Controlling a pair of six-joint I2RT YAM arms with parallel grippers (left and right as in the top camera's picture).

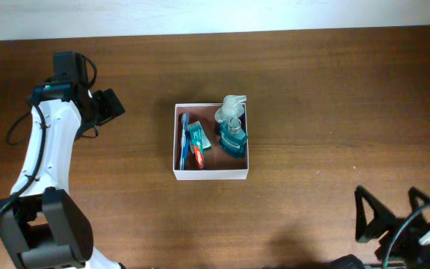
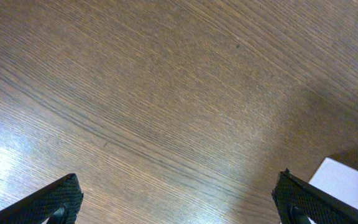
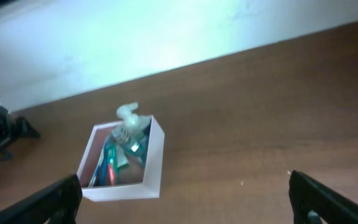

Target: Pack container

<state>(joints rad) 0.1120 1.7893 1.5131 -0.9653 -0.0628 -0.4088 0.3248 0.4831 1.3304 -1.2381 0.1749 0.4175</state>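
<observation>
Since the container [image 1: 210,174] sits mid-table with goods already in it, I judge the packing mostly or fully done. It stands on the table [image 1: 334,90] roughly between my two arms, white walls up, top open. Inside, per overhead: a teal bottle [image 1: 232,139] in the right half, standing as far as I can tell. A white pump head [image 1: 233,104] is at the far right corner, poking over the rim. A teal-and-red tube [image 1: 197,140] lies in the middle. A slim blue item [image 1: 184,134] runs along the left wall, too small to name. A bit of reddish floor shows at the near side, so there's room for more. But I see nothing loose on the wood outside the box in any view, and no lid. What's left, if anything, I can't tell; my guess is only a final check and pulling clear. Left gripper [image 1: 109,107]: off the box's left side, well apart from it. The wrist view shows the jaws spread wide with bare wood between them, nothing held, nothing touched. Only a white corner of the box shows at that frame's lower right. Right gripper [image 1: 389,211]: at the near right of the table, well apart from the box. Its jaws are wide too, and empty. Its camera looks across at the container from a distance.
</observation>
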